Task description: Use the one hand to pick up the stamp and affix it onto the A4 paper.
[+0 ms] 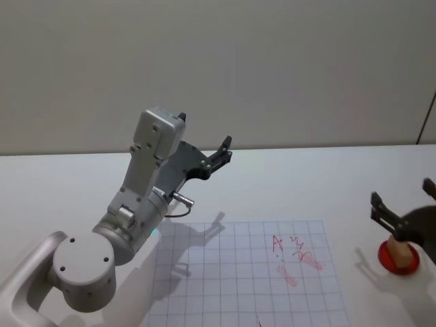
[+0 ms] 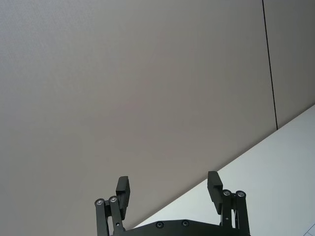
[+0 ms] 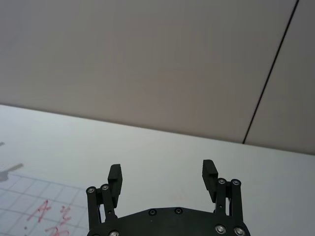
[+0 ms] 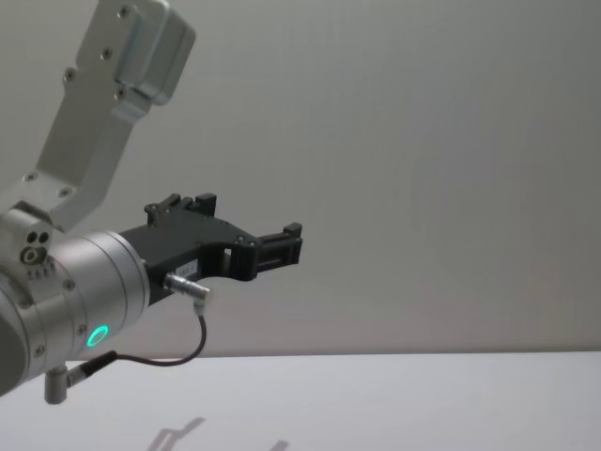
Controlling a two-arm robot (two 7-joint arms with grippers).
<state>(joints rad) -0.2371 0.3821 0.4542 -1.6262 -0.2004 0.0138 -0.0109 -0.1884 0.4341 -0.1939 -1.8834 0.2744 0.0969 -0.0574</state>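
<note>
Right, the right hand (image 1: 402,197) sits at the right edge of the tabletop (image 1: 306,184), fingers spread wide, released, nothing between them. Directly under it in the head view is the stamp (image 1: 402,253), a pale tan block standing on a round red pad (image 1: 385,259), well right of the A4 paper (image 1: 231,272). That sheet lies flat in the near middle, faintly gridded, with red marks (image 1: 297,256) toward its right side. Over on the left, the left hand (image 1: 219,152) hangs high above the tabletop, also open and empty, parked.

The step in hand, I judge, is the pick-up. To do it well, centre the open fingers on either side of the block and come straight down. Close squarely on its flat sides, high enough to clear the pad, then lift vertically so the face is level for pressing onto the sheet.

Hard to call: the hand covers the upper part of the stamp, so how much air lies between them I cannot tell. The right wrist view looks past its fingers (image 3: 115,173) to the far wall (image 3: 147,59), not down at the block. The head view's edge cuts off the hand's right side.
</note>
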